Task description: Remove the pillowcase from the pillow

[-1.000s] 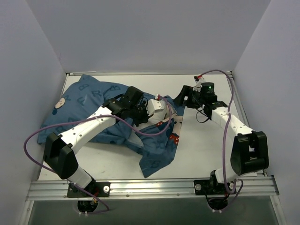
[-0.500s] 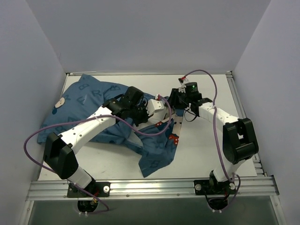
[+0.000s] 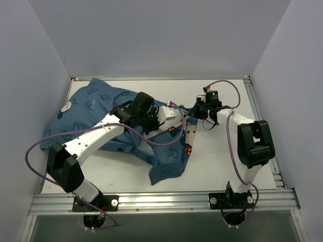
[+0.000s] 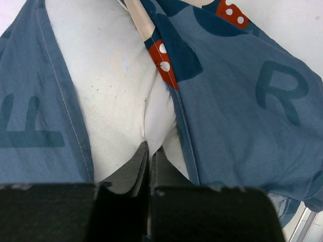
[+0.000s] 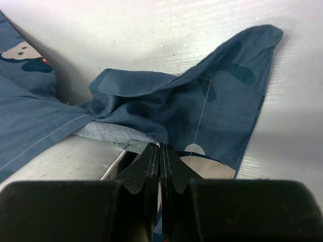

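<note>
Pillowcase (image 3: 88,118): blue cover with darker blue letters, crumpled. It lies under and on both sides of the left gripper (image 4: 147,151), and one pointed corner reaches the right gripper (image 5: 159,149).
Pillowcase opening: the hems part ahead of the left fingertips. One blue flap lies to each side of them, and white shows between.
Pillow (image 4: 113,85): plain white and mostly inside the cover. A bare patch lies directly in front of the left gripper, touching its tips. The rest is a covered bulge behind that gripper, toward the table's left side.
Left gripper, state: jaws closed together, pinching a small fold of the white pillow fabric.
Right gripper, state: jaws closed together, with a bunched fold of the pillowcase corner caught at the tips. The blue cloth fans out ahead of them and to their right.
Prints: a red bow with white dots (image 4: 162,59) just beyond the left fingertips; a letter R (image 4: 280,91) to their right; a letter F (image 4: 28,126) to their left.
Grippers, relation: near each other, tips apart, with the bare pillow patch and the pillowcase corner between them.
Table (image 3: 219,161): white top, bare beside and behind the right gripper.
Cables (image 3: 33,161): purple, looped along both arms.
Rail (image 3: 161,202): metal, at the near edge, carrying both arm bases.
</note>
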{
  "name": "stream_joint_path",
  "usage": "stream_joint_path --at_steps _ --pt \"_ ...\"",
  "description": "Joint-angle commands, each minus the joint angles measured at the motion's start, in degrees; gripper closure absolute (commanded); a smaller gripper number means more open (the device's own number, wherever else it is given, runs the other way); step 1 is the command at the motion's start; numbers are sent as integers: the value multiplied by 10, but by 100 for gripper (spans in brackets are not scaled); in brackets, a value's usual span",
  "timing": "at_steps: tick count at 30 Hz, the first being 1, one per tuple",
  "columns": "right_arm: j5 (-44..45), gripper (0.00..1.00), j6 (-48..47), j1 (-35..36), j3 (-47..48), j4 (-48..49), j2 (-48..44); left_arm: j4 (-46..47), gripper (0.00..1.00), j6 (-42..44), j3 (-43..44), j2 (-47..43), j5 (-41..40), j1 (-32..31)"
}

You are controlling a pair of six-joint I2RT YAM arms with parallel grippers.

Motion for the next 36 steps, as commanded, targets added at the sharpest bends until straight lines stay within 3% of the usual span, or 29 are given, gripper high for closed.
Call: stream_joint_path --at_steps 1,9,14,16,19,20,23,27,31,36 --pt "22 100 10 -9 -5 21 20 -42 98 -10 40 -34 1 14" --pt "-21 100 42 24 -32 75 44 -23 98 -99 191 -30 9 63" --pt "-42 100 18 83 -51 117 -2 -8 98 -108 220 13 22 55" --pt "-44 96 18 83 -63 115 -46 10 98 -105 193 18 10 46" --pt "-15 76 4 75 -67 71 -116 28 98 -102 177 26 -2 46" --pt "-11 62 -4 75 -66 55 -133 30 98 -100 177 32 -8 46" --pt "11 45 -28 78 -51 -17 -195 31 98 -99 179 44 -5 45" --pt "54 38 -20 95 -57 -92 -260 33 98 -104 177 58 -5 43" --pt "75 33 55 145 -88 -67 -313 41 98 -118 178 72 -6 38" --pt "105 32 123 226 -87 -17 -299 39 98 -134 199 89 -6 36"
